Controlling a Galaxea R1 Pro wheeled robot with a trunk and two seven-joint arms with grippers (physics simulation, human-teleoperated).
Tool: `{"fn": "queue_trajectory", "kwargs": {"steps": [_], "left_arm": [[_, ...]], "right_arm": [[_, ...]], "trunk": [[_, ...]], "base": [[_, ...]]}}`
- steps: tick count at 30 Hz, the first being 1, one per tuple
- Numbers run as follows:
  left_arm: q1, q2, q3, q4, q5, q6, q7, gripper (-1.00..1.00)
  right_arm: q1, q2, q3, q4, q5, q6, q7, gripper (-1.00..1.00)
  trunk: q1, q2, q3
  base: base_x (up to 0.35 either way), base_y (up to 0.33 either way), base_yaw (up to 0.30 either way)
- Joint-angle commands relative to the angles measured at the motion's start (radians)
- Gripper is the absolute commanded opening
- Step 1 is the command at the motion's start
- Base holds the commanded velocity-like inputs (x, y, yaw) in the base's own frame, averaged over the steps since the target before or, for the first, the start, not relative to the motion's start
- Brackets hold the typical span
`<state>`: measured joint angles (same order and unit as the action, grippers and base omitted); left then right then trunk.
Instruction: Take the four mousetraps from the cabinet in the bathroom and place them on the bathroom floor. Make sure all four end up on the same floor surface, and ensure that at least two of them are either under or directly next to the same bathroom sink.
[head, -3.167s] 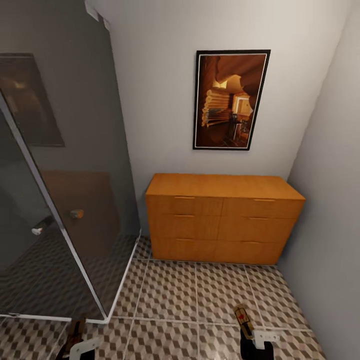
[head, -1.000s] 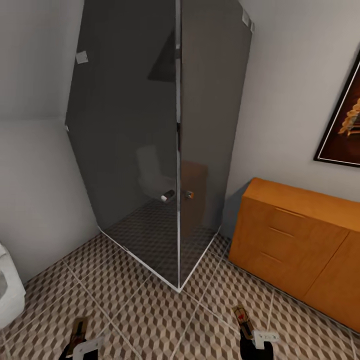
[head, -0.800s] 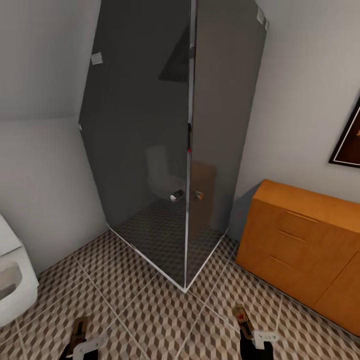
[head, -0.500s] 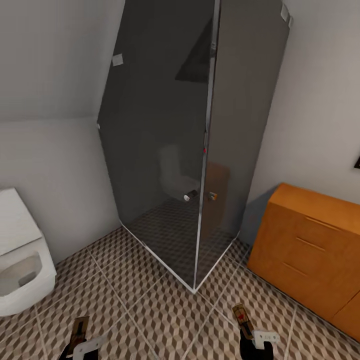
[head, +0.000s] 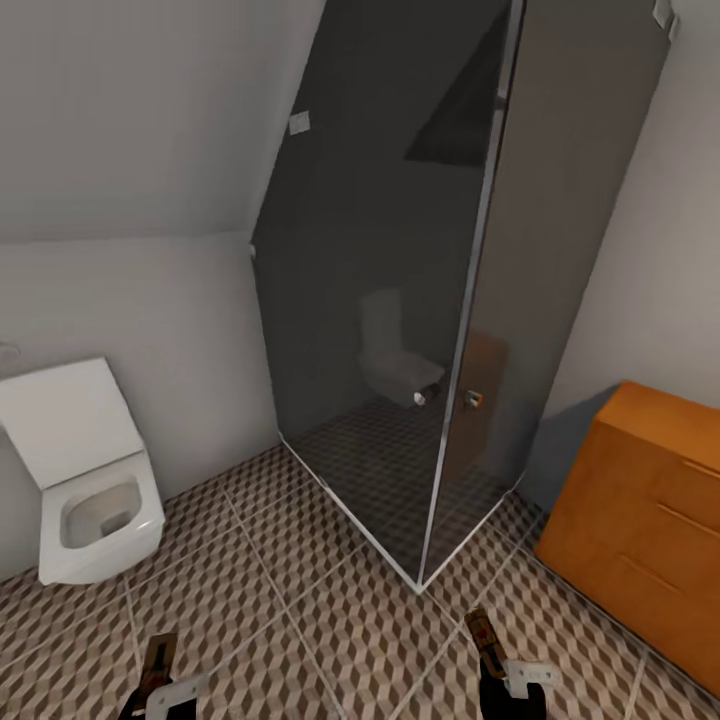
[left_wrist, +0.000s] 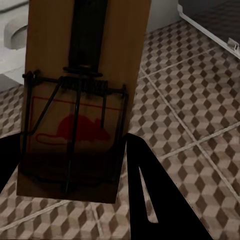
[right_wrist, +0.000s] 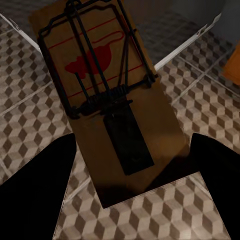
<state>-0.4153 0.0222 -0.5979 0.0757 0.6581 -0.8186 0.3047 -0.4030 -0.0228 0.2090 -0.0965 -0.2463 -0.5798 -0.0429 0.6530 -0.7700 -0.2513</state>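
Note:
Each gripper carries a mousetrap above the cube-patterned bathroom floor (head: 330, 620). My left gripper (head: 155, 685) is shut on a brown wooden mousetrap (left_wrist: 80, 90) with dark wire and a red mouse print; it also shows as the mousetrap (head: 156, 658) at the head view's bottom left. My right gripper (head: 495, 665) is shut on a second mousetrap (right_wrist: 107, 95), seen as the mousetrap (head: 481, 632) at the bottom right. The orange-brown cabinet (head: 650, 520) stands at the right edge, drawers closed. No sink is in view.
A dark glass shower enclosure (head: 440, 320) fills the middle, its corner post reaching the floor ahead of my right gripper. A white toilet (head: 90, 480) hangs on the left wall with its lid up. Open tiled floor lies between toilet and shower.
The whole view has swung left: the cabinet slid to the right edge, the picture left the frame, and the toilet came into view. Both grippers still hold their mousetraps.

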Motion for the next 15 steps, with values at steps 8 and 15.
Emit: {"fn": "queue_trajectory", "kwargs": {"steps": [8,15], "left_arm": [[-0.001,-0.001,-0.006,0.003,-0.008,0.017,0.011,-1.0],[-0.002,-0.001,-0.006,0.003,-0.008,0.024,0.011,-1.0]], "right_arm": [[0.0,0.0,0.009,0.001,-0.005,-0.002,-0.005,-1.0],[0.0,0.0,0.009,0.001,-0.005,-0.002,-0.005,-1.0]], "trunk": [[0.0,-0.001,-0.001],[0.0,-0.001,-0.001]], "base": [[0.0,0.0,0.287],[0.0,0.0,0.287]]}}
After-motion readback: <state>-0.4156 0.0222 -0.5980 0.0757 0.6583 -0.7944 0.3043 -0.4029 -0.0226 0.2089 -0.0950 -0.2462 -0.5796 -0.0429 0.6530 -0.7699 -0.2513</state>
